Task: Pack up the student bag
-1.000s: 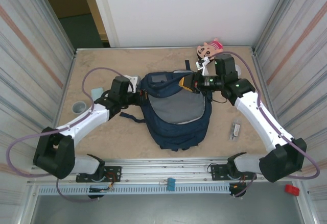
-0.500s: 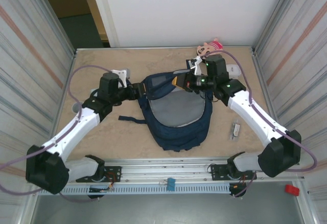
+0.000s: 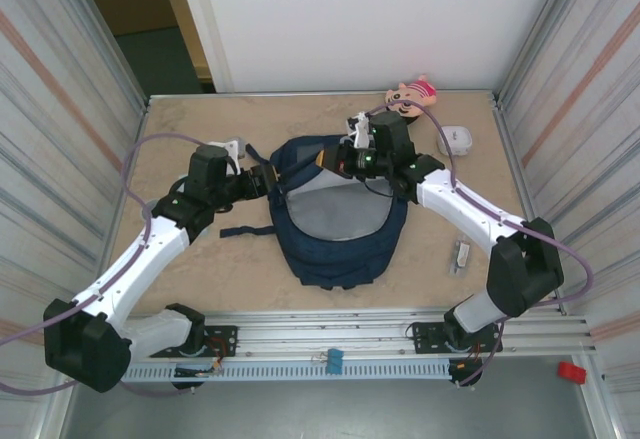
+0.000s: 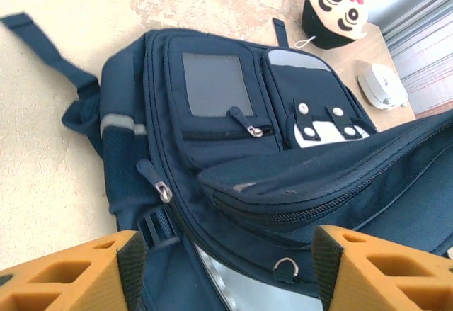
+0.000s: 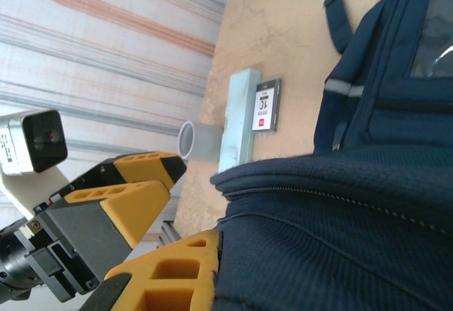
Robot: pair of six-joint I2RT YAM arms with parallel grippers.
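Observation:
The navy student bag [image 3: 340,234] lies mid-table with its grey lining [image 3: 330,209] showing through the open main compartment. My right gripper [image 3: 335,163] is at the bag's far top edge, shut on the raised navy flap [image 5: 340,219]; one orange finger [image 5: 177,272] presses against the fabric and the other is hidden behind it. My left gripper [image 3: 264,184] is open at the bag's left top corner. Its orange fingers [image 4: 78,272] stand wide apart over the zipper rim [image 4: 283,215], holding nothing. The front pockets [image 4: 219,91] face the left wrist camera.
A pink plush toy [image 3: 412,93] and a white device [image 3: 456,139] lie at the back right. A small metal item [image 3: 461,256] lies right of the bag. A light blue block [image 5: 237,123], a card [image 5: 266,105] and a grey cup [image 5: 190,139] sit left of the bag. Striped walls flank the table.
My right gripper has moved left with the bag's top flap, and the bag has slid left with it. The left arm drew back to the bag's left corner. The white device is now uncovered.

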